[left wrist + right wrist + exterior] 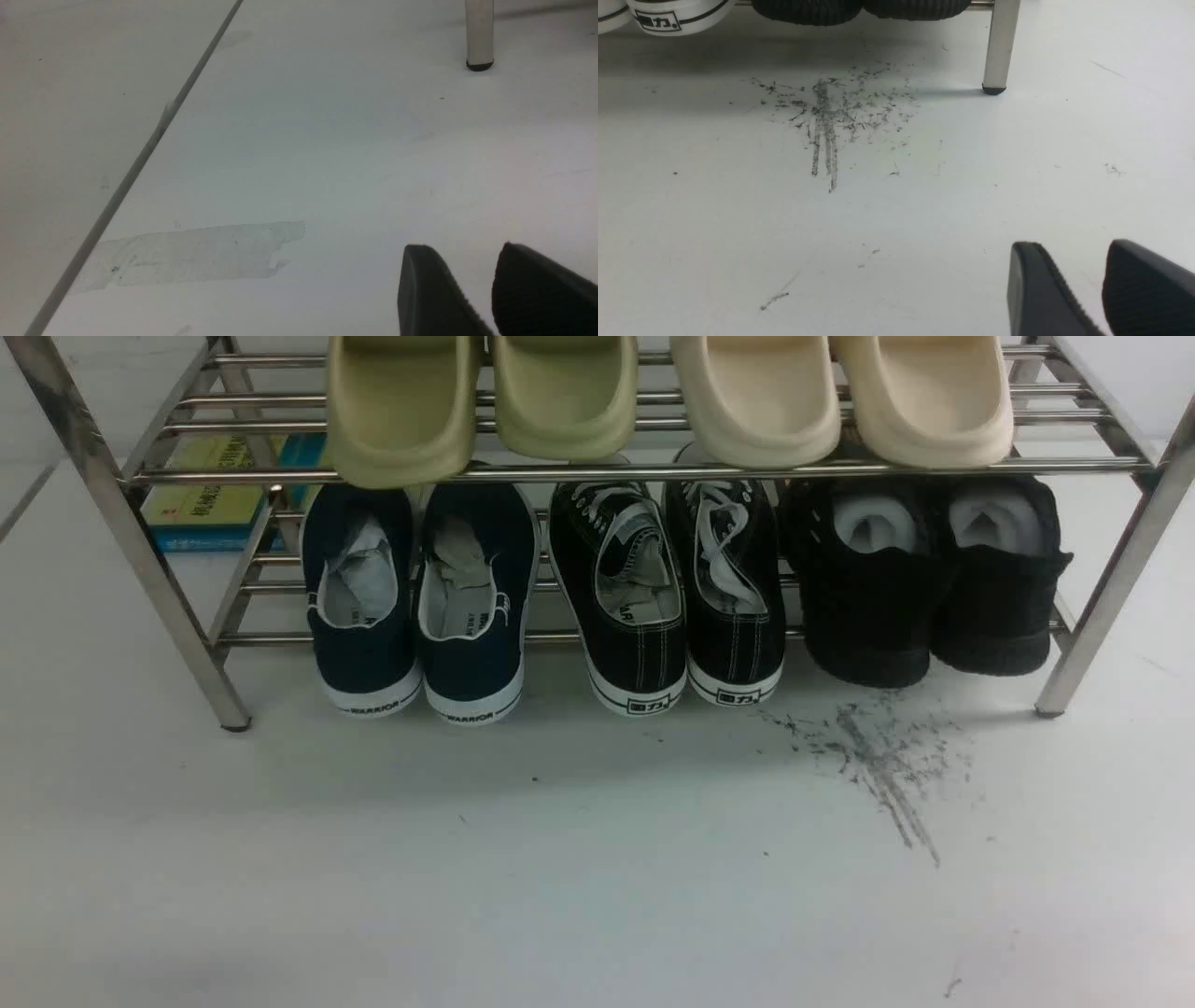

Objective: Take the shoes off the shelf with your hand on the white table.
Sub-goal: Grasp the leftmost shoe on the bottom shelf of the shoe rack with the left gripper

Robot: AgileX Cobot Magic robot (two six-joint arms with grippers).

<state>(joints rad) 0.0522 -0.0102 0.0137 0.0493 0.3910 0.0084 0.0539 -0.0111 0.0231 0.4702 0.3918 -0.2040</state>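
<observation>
The navy shoes (417, 607) stand side by side at the left of the shelf's (653, 471) lower tier, heels toward me, white soles lettered WARRIOR. Neither arm shows in the front view. In the left wrist view my left gripper (462, 254) hangs over the bare white table (327, 163), open, with nothing between its fingers; a shelf leg (479, 32) stands well beyond it. The right gripper (1071, 252) is open too, empty, over the table short of the grey scuff streaks (826, 121). The navy shoes appear in neither wrist view.
Black lace-up sneakers (667, 597) and fuzzy black shoes (924, 579) fill the rest of the lower tier. Olive slides (476, 401) and cream slides (840, 397) sit on top. Books (219, 495) lie behind the shelf. A tape patch (187, 252) and a seam (140, 163) mark the table.
</observation>
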